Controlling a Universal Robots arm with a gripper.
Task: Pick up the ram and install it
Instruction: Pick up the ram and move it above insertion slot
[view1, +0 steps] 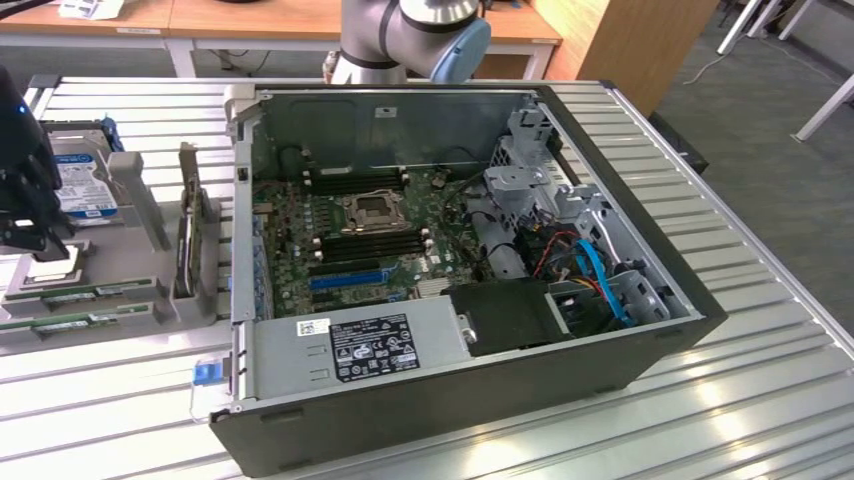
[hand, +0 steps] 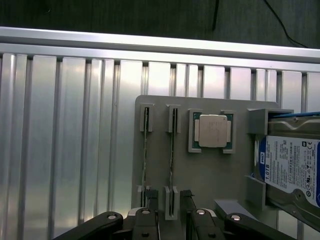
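ram (hand: 172, 150) on edge, ungripped — seemingly between spread jaws

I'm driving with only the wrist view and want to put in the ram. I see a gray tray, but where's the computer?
Observer: The open computer case sits beside the tray, toward the exterior view's right.
Operator: Where does the ram plug in?
Observer: Black memory slots lie on both sides of the processor socket.
Operator: Anything between tray and case?
Observer: A dark card stands upright at the tray's edge nearest the case.
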